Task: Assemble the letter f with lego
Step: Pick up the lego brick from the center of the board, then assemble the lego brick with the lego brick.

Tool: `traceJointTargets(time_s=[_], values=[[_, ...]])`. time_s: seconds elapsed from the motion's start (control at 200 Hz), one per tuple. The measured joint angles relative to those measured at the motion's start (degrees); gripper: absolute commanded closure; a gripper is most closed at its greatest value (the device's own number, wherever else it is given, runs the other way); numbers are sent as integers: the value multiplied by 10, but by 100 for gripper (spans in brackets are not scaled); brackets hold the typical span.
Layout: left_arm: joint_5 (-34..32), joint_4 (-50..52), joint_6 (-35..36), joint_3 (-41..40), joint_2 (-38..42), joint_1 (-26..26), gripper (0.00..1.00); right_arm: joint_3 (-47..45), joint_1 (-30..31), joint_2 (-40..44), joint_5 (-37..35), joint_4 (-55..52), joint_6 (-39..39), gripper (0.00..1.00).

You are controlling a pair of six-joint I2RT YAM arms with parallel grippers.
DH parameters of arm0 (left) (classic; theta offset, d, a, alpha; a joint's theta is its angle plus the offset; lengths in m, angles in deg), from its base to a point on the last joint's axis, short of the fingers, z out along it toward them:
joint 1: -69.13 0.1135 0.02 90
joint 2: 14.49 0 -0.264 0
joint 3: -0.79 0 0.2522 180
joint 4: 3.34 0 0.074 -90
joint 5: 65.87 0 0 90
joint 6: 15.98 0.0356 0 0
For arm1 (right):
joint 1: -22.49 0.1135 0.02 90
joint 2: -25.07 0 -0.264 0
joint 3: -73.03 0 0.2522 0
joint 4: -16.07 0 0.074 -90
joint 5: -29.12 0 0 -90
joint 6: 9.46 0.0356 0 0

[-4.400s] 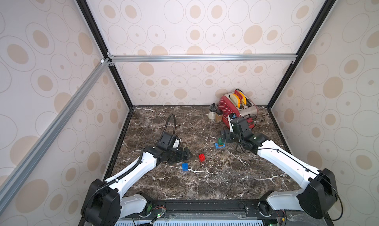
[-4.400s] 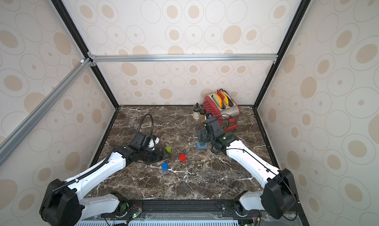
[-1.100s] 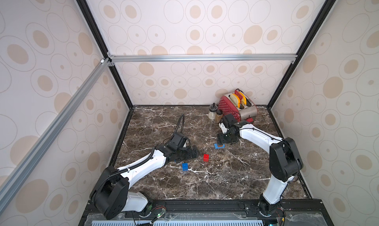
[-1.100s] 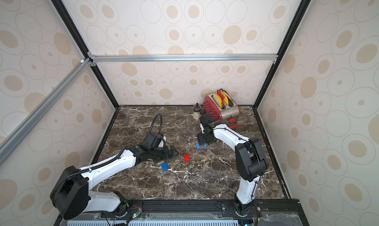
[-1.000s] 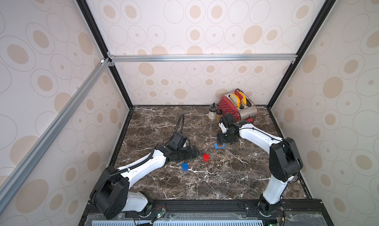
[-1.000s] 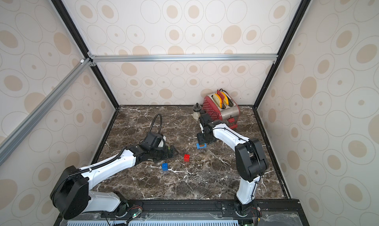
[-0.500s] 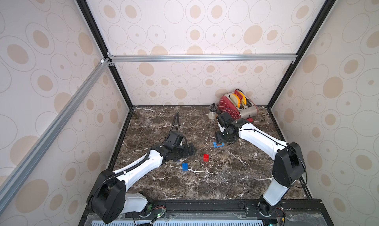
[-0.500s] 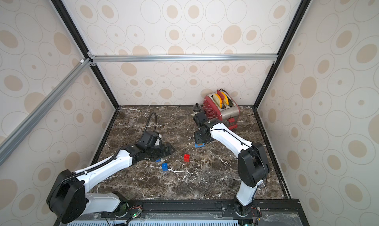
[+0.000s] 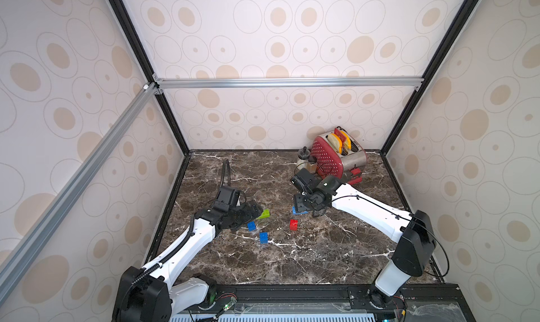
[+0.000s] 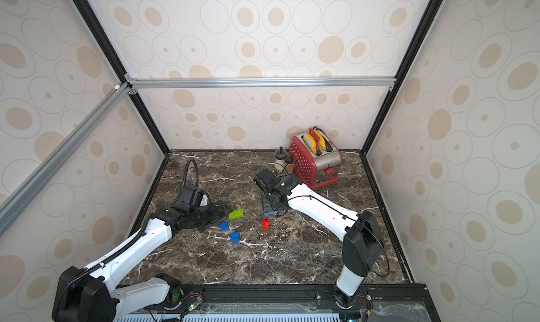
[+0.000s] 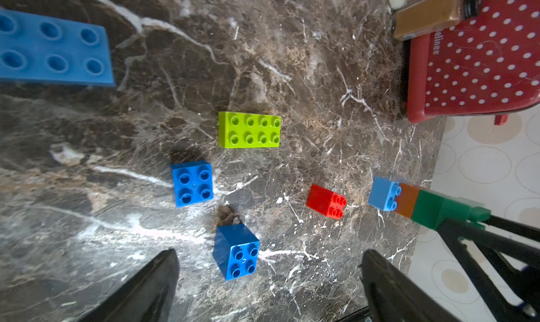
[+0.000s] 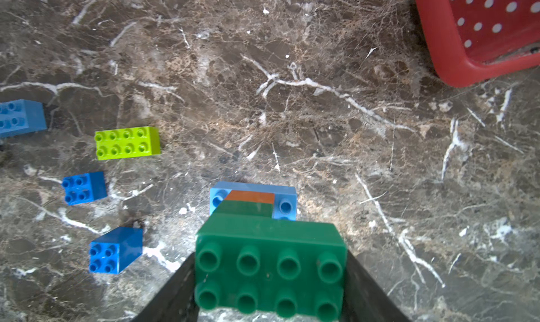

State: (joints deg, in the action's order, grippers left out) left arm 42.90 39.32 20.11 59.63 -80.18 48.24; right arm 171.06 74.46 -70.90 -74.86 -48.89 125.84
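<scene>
Green brick [image 12: 268, 232] in right hand [image 12: 270, 276]

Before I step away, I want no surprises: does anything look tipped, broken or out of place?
Nothing stands out. The lime brick, red brick and two blue bricks sit studs-up and apart; the right end effector grips the stack squarely. Only the red toaster and bottles, in the back corner, are not Lego.

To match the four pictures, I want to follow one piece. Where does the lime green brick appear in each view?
Top view: lime green brick left of centre, down and left of the red dotted toaster.
Top view: lime green brick likewise; red dotted toaster.
Left wrist: lime green brick near the middle.
Right wrist: lime green brick beside a small blue brick.
Shared landmark: the red dotted toaster, also in both wrist views.
</scene>
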Motion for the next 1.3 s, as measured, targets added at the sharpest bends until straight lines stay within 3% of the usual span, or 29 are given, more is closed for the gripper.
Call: traceJointTargets(time_s=[0.23, 0.606, 0.881, 1.302], values=[[-1, 39, 24, 0, 9, 21, 1, -1, 40, 0, -21, -6, 69, 37], [46, 83, 90, 1, 7, 109, 1, -37, 62, 0, -26, 5, 143, 37], [147, 63, 110, -13, 46, 112, 2, -61, 63, 0, -15, 26, 158, 37], [161, 63, 129, -24, 51, 113, 2, -61, 63, -6, -10, 39, 163, 37]])
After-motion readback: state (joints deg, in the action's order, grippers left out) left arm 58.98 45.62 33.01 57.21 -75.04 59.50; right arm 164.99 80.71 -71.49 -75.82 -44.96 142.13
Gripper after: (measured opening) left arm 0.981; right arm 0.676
